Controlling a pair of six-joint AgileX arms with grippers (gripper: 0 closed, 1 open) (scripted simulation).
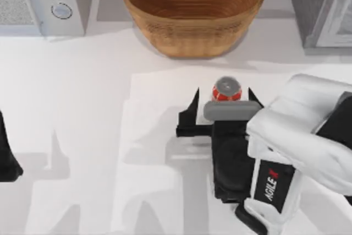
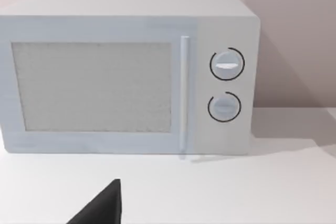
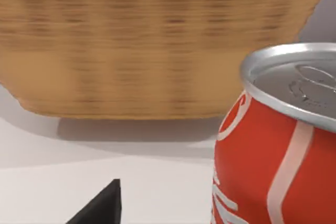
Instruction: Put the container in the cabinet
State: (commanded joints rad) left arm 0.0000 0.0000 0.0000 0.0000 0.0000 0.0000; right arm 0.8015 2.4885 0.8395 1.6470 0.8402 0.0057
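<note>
1. While the red drink can [image 1: 226, 90] stands upright on the white table [image 1: 82, 108], in front of the basket, it is not yet lifted, so most of the job is judged to be left.
2. The right gripper [image 1: 223, 98] is seen low at the can, with its two black fingers [image 1: 192, 105] spread wide, one on each side. Nothing is held by it, and no touch can be made out.
3. The can must be grabbed, lifted and carried to the grey cabinet [image 1: 322, 9] at the far right corner.
4. It cannot be told whether the cabinet door is open.
5. The big woven basket bowl [image 1: 192, 12] is placed just behind the can and could be bumped.
6. A microwave [image 2: 126, 74] with two round knobs is set at the far left corner, well apart from the can.
7. The left gripper [image 1: 6, 158] is parked at the left edge; whether it is open cannot be told.
</note>
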